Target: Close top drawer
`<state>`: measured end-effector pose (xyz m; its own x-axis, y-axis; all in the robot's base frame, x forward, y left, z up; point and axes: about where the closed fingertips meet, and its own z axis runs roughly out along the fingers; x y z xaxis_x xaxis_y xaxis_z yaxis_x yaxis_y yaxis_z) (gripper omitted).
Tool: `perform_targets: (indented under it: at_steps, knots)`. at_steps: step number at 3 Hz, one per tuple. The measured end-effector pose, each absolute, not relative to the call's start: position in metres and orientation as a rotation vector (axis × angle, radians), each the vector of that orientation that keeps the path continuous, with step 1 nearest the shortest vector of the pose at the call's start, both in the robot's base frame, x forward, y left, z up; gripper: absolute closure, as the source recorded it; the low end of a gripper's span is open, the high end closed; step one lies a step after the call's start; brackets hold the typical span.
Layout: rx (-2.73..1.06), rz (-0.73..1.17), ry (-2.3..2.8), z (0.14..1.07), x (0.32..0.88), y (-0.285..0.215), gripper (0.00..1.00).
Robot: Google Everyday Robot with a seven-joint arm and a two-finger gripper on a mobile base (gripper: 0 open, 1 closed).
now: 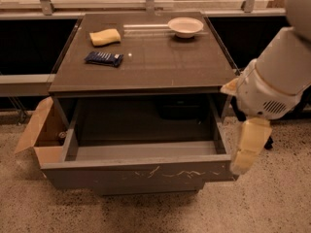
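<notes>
The top drawer (136, 174) stands pulled well out of the cabinet (146, 67), toward the camera; its flat grey front fills the lower part of the view, marked with pale scratches from the middle to the right; its two side walls run back under the cabinet top, and the rear of its inside lies in shadow.

The gripper (244, 163) hangs at the right, just beside the drawer's front right corner, pointing down; it is the cream piece below the bulky white arm (272, 86), which comes in from the upper right edge; it is wide open; whether it touches the drawer cannot be told.

On the cabinet top a yellow sponge (105, 37) lies at the back left; a dark blue packet (103, 58) lies just in front of it, apart from it; a white bowl (185, 26) sits upright at the back right, well apart from both.

A cardboard box (38, 135) sits on the speckled floor (272, 203) against the cabinet's left side, its flap open outward, close beside the drawer's left wall.
</notes>
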<state>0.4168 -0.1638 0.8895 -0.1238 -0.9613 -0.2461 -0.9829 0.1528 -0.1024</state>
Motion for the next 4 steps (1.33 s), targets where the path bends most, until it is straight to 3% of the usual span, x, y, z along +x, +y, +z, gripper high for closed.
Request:
perform_targets:
  at_steps: [1, 4]
  knots:
    - [-1.926, 0.320, 2.151, 0.832, 0.394, -0.133, 0.03]
    - [-1.913, 0.642, 2.197, 0.714, 0.363, -0.097, 0.72]
